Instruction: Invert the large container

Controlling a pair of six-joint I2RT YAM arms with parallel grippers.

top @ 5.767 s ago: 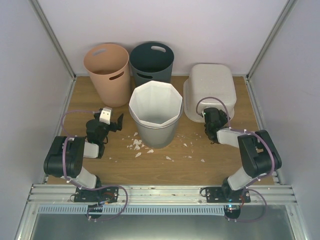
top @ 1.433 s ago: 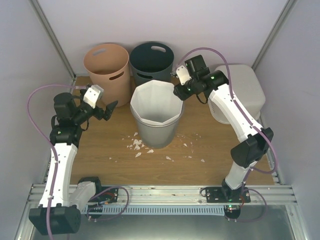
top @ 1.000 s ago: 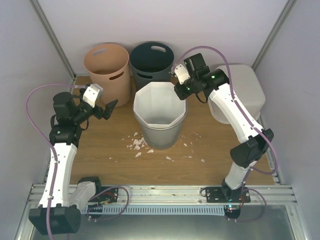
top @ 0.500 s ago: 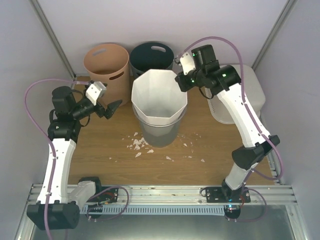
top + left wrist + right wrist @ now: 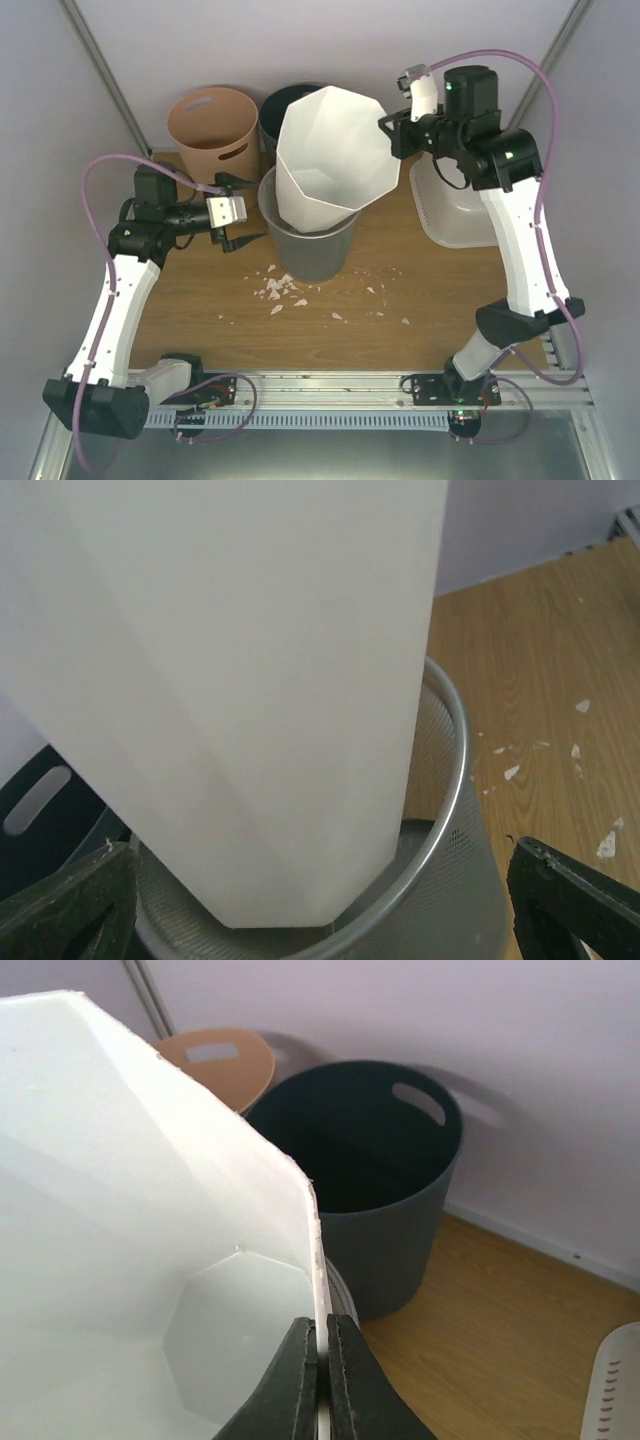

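- left claw (image 5: 252, 210): nearer of the two, spread wide and holding nothing; its fingers stood either side of the grey mesh bin (image 5: 310, 250) near the rim, and contact could not be told.
- table (image 5: 200, 320): wooden, with white scraps (image 5: 275, 290) lying in front of the mesh bin.
- large container (image 5: 455, 215): rested on the table at the right, beside the right wall and partly hidden by the right arm. it appeared to stand mouth down, its closed bottom up.
- white faceted bin (image 5: 330, 150): tilted, its foot inside the mouth of the mesh bin and its open top leaning toward the camera.
- right claw (image 5: 385, 122): pressed together on the rim of the white faceted bin, one finger inside the wall and one outside, as the right wrist view showed.
- deciding relation: the large container lay below the right claw, to its right and toward the near side, with only a corner entering the right wrist view. the right arm was much the nearer. the left claw was well apart from it, with both nested bins between. its long axis could not be read, the arm covering part of it.
- judged next need: the right claw was occupied and would have to lift the faceted bin out of the mesh bin first.
- peach bin (image 5: 210, 125) and dark bin (image 5: 370, 1160): farthest, against the back wall.
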